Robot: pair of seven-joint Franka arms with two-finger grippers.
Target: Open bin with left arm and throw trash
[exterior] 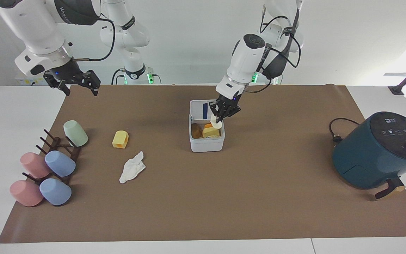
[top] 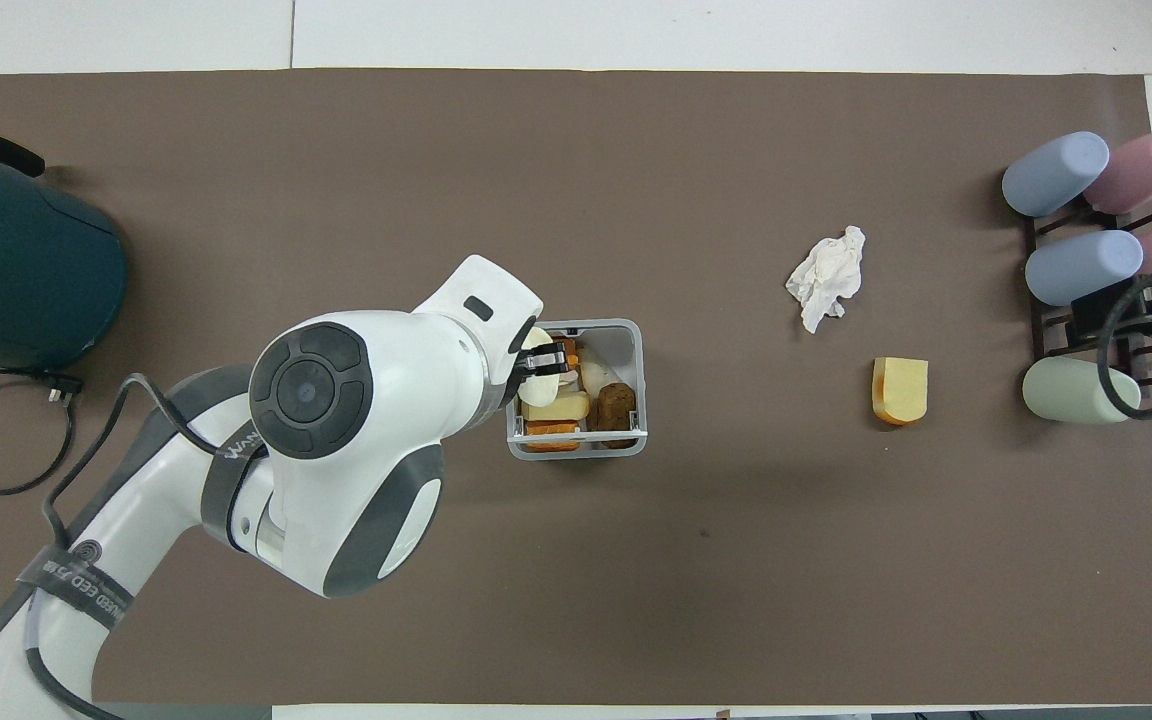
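The light-grey bin stands mid-mat with its white lid swung up on the side nearer the robots; it also shows in the overhead view. Inside lie brown, orange and yellow pieces. My left gripper hangs over the bin's edge toward the left arm's end, shut on a cream-white rounded lump, also seen from overhead. A yellow blocky chunk and a crumpled white tissue lie on the mat toward the right arm's end. My right gripper waits open above the mat's corner.
A dark teal air fryer with its cord stands at the left arm's end. A rack of pastel cups sits at the right arm's end, next to the chunk and the tissue.
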